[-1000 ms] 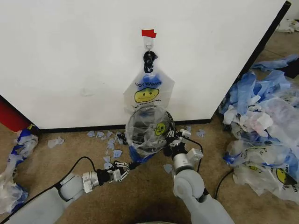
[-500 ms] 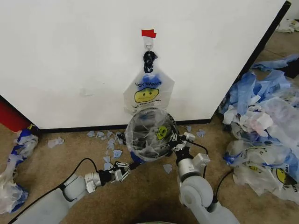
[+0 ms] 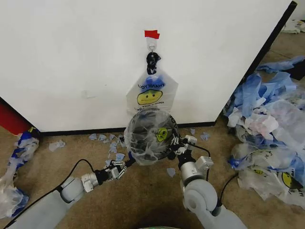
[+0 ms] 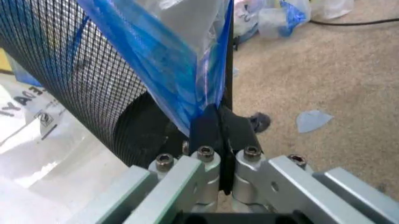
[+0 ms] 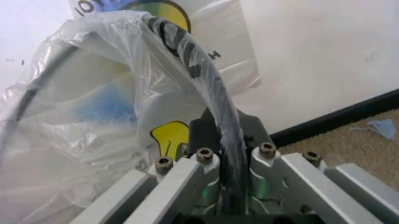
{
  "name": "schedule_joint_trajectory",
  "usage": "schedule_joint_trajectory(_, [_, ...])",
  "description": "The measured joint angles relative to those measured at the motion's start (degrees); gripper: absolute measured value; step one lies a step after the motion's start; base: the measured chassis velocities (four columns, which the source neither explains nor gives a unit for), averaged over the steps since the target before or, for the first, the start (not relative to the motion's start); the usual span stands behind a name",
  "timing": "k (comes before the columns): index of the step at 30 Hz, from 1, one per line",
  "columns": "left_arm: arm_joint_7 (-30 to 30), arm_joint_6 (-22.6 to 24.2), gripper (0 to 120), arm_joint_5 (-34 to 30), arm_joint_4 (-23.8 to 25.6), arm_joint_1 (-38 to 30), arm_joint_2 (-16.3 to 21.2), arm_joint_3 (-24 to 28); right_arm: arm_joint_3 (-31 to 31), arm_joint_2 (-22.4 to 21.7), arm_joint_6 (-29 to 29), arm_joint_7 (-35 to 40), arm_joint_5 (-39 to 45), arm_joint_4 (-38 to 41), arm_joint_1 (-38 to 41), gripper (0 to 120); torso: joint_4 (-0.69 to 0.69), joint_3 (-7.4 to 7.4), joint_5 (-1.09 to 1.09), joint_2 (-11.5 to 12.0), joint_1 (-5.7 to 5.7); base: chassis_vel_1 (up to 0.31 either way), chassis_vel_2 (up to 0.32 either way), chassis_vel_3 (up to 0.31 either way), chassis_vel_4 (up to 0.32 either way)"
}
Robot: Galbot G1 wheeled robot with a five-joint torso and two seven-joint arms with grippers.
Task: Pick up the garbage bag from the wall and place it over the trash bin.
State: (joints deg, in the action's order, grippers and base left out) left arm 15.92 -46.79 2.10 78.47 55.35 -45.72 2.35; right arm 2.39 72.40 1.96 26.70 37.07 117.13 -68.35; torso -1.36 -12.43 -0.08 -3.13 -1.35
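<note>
The black wire-mesh trash bin (image 3: 143, 138) is held tipped just off the carpet in front of the wall (image 3: 71, 57). A translucent garbage bag (image 3: 163, 133) with a yellow smiley is stretched over it. My left gripper (image 3: 125, 163) is shut on the bag's blue plastic (image 4: 168, 60) at the bin's edge (image 4: 68, 74). My right gripper (image 3: 172, 144) is shut on the bag-covered rim (image 5: 187, 51). Another smiley bag (image 3: 150, 95) hangs from the hook under red tape (image 3: 151, 34).
A heap of blue and clear plastic bags (image 3: 271, 133) covers the floor at the right. Small blue scraps (image 3: 107, 143) lie along the wall's black base. A red object (image 3: 12, 119) and more bags (image 3: 14, 167) sit at the left. A black cable (image 3: 228, 186) runs by my right arm.
The bin has shifted slightly left and turned, with the bag pulled further around it. My left gripper sank toward the bin's lower edge; my right gripper moved a little to the right.
</note>
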Motion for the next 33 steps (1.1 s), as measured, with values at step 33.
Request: schedule_joint_trajectory(33, [1.09, 0.66, 0, -11.45, -5.13, -0.70, 0.34, 1.41, -0.84, 1.00, 0.21, 0.09, 0.13, 0.18, -1.15, 0, 0.00, 0.00, 0.01, 0.00, 0.00, 0.000, 0.000, 0.000, 0.000])
